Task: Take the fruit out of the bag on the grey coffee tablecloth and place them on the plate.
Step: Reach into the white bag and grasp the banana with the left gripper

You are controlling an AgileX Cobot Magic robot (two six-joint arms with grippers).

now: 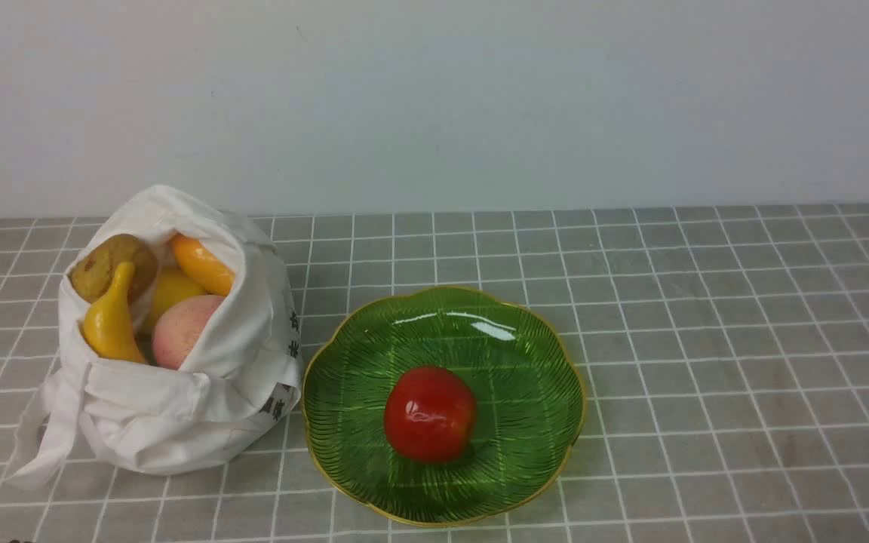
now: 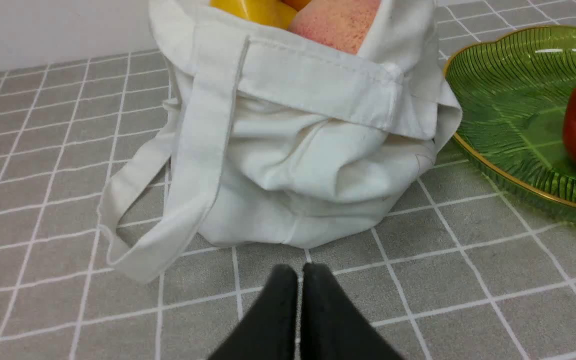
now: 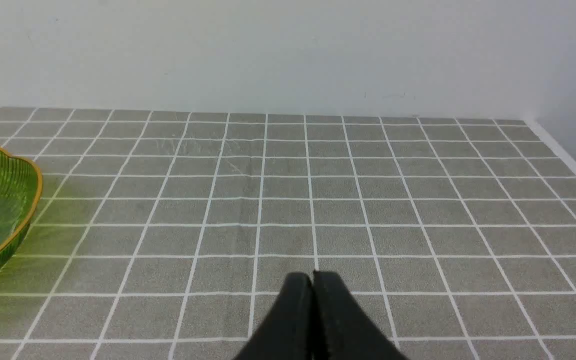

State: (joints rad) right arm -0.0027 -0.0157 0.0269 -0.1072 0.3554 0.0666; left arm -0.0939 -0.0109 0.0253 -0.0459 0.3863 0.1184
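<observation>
- One grey tablecloth (image 1: 706, 339) with a grid of thin white lines covers the whole surface up to a pale wall (image 1: 480, 98).
- One green glass plate (image 1: 344, 445) with a gold scalloped rim sits on the cloth near the middle, wider than the bag.
- One white cloth bag (image 1: 178, 422) stands just beside the plate on the robot's left. Its mouth is open, black characters run down the side facing the plate, and a strap (image 2: 188, 165) trails onto the cloth.
- Five fruits are in the bag's mouth: a yellow banana (image 1: 110, 320), a pink peach (image 1: 182, 328), a brownish fruit (image 1: 102, 264), an orange piece (image 1: 201, 264) and a yellow piece (image 1: 170, 290).
- One red fruit (image 1: 429, 413) rests on the plate, a little to the near side of centre.
- The left gripper (image 2: 300, 272) is low over the cloth near the bag's base, its fingers pressed together on nothing.
- The right gripper (image 3: 313, 277) is over bare cloth, well apart from the plate, its fingers also pressed together and empty.
</observation>
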